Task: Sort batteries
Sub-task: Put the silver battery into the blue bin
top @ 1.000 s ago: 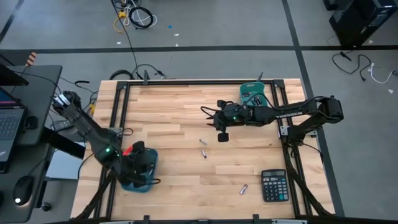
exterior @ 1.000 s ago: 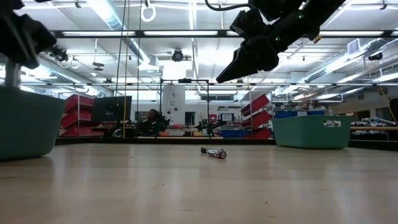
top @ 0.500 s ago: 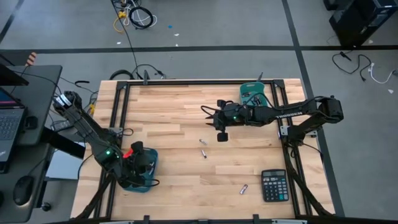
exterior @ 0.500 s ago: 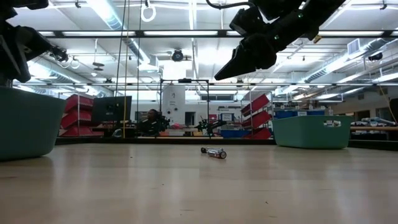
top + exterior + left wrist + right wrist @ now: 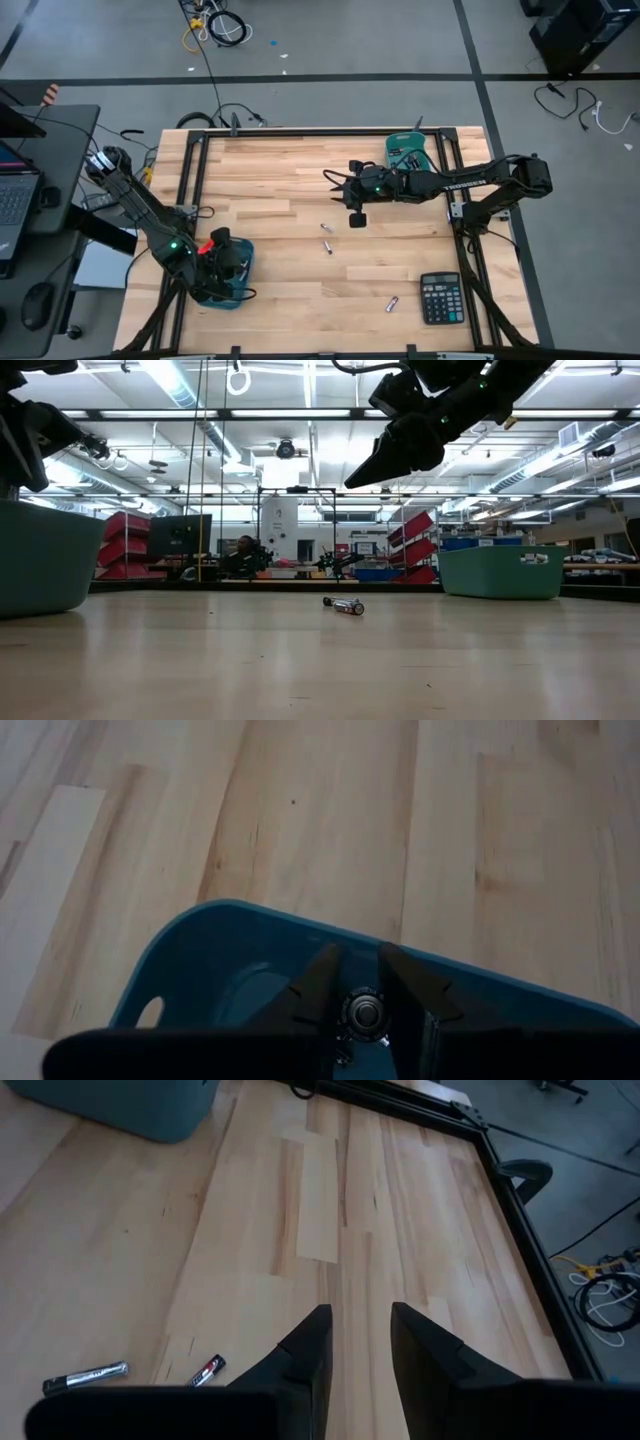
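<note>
We see the left gripper (image 5: pixel 362 990) poised over the teal bin (image 5: pixel 236 262) at the table's (image 5: pixel 280 180) near-left corner. Its jaws stand a little apart, with a battery (image 5: pixel 364 1013) seen end-on in the gap between them; we cannot tell whether the fingers (image 5: pixel 312 982) press on it or have let it go. We can make out other silvery pieces in that bin.

The right gripper (image 5: pixel 357 215) hangs above the middle of the table, jaws moderately apart and empty. Two loose batteries (image 5: pixel 326 238) lie on the wood just beside it, toward the left bin, not touching it. Another battery (image 5: pixel 393 303) lies just left of the calculator (image 5: pixel 440 298). A second teal bin (image 5: pixel 408 152) sits at the table's far-right edge; its contents are unclear to us.
</note>
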Controlling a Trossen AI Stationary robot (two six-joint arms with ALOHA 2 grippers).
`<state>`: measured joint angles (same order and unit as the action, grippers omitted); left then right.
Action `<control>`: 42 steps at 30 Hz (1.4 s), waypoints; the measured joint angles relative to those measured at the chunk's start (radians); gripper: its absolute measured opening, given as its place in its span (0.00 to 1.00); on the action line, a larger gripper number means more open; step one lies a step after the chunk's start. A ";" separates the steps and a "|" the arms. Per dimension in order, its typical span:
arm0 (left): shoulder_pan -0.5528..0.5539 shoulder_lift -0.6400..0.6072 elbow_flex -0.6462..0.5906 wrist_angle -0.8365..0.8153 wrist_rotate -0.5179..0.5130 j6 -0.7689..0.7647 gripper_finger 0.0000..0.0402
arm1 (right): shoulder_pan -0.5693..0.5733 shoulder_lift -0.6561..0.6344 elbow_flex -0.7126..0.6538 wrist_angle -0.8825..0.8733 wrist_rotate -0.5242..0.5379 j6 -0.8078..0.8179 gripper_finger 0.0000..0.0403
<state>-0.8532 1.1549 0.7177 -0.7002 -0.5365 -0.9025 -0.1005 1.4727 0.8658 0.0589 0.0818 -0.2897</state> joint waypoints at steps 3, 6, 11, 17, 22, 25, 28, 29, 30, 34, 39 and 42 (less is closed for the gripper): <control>0.000 0.000 0.000 0.000 0.000 0.000 0.17 | 0.000 0.000 0.000 0.000 0.000 0.000 0.22; 0.000 0.000 0.000 0.000 0.000 0.000 0.17 | 0.000 0.000 0.000 0.000 0.000 0.000 0.22; 0.000 0.000 0.000 0.000 0.000 -0.001 0.17 | 0.000 0.000 0.000 -0.001 0.000 0.000 0.22; 0.000 0.000 0.000 -0.016 -0.005 -0.075 0.17 | 0.000 0.000 0.000 -0.002 0.000 0.000 0.22; 0.000 0.000 0.000 -0.028 -0.009 -0.126 0.21 | 0.000 0.000 0.000 -0.002 0.000 0.000 0.22; 0.000 0.000 0.000 -0.030 -0.010 -0.126 0.26 | 0.000 0.000 0.000 -0.006 0.000 0.000 0.22; 0.000 0.000 0.000 -0.030 -0.010 -0.126 0.30 | 0.000 0.000 0.000 -0.006 0.000 0.000 0.22; 0.000 0.000 0.000 -0.030 -0.010 -0.126 0.31 | 0.000 0.000 0.000 -0.007 0.000 0.000 0.22; 0.000 0.000 0.000 -0.026 -0.009 -0.126 0.32 | 0.000 0.000 0.000 -0.008 0.000 0.000 0.22; 0.001 0.000 0.000 0.017 -0.003 -0.127 0.33 | 0.000 0.000 0.000 -0.008 0.000 0.003 0.22; 0.014 0.000 0.036 0.022 -0.002 -0.110 0.33 | 0.000 0.000 0.000 -0.008 0.000 0.025 0.22; 0.036 -0.001 0.084 0.019 -0.016 -0.025 0.33 | 0.000 0.000 0.000 -0.008 0.001 0.048 0.22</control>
<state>-0.8168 1.1542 0.8022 -0.6811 -0.5527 -0.9279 -0.1005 1.4727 0.8658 0.0509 0.0824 -0.2413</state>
